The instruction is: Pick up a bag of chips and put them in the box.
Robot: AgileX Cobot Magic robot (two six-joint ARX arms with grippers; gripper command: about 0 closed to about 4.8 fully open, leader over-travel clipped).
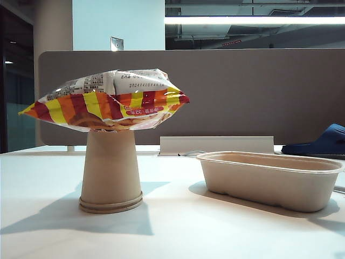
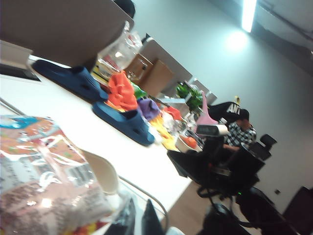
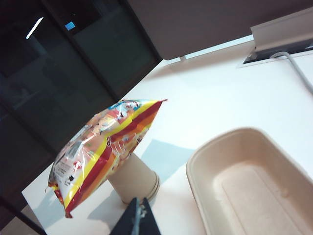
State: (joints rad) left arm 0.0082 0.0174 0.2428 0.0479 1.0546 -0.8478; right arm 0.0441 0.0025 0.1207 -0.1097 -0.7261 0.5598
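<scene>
Zero contact yet: bag of chips [image 1: 108, 100] sits atop upturned cup [image 1: 110, 172], box [image 1: 272, 178] beside. Left gripper [image 2: 139, 220] and right gripper [image 3: 137, 218] fingers pinched together, empty. Next: spread fingers, approach bag.

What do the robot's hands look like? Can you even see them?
Only a little bit. In the left wrist view, the left gripper shows as two dark, flat fingers that look glossy black. In the right wrist view, the right gripper is a dark pointed wedge with a bluish edge. No cables show on either, but the right one has small light markings.
</scene>
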